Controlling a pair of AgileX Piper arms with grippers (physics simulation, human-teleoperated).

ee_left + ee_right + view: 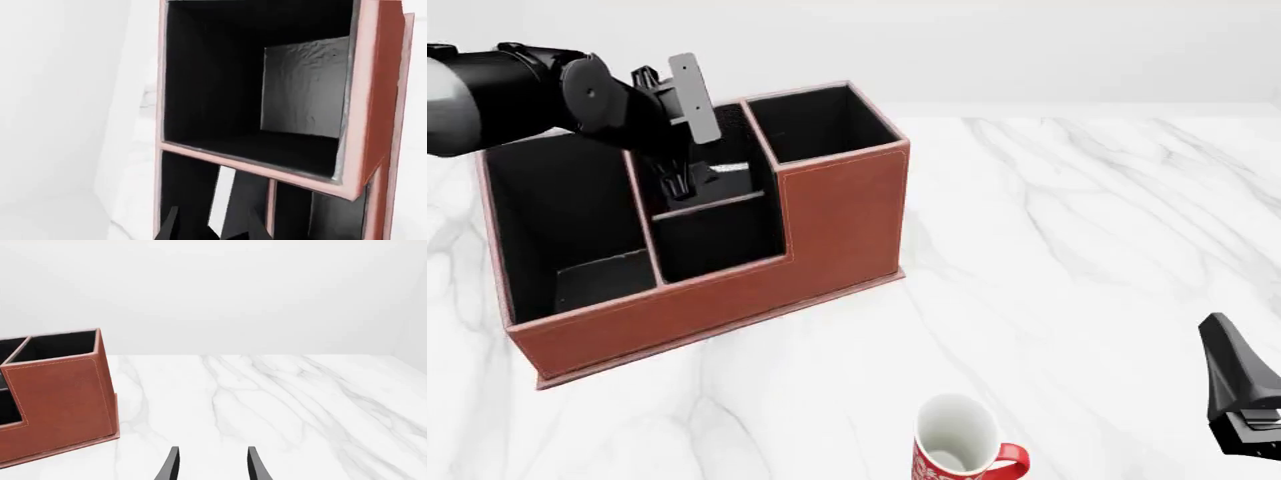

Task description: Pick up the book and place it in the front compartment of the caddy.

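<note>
Open, the left hand (pixel 675 186) hangs over one caddy (pixel 761 280); right hand (pixel 212 465) released.

The thin black book (pixel 723 180), white page edge showing, stands tilted in the reddish-brown caddy's (pixel 774 262) black-lined middle rear compartment (pixel 714 235).

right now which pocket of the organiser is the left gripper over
The left gripper hangs over the middle rear pocket, behind the low-walled front pocket, not the wide left bay or tall right pocket.
</note>
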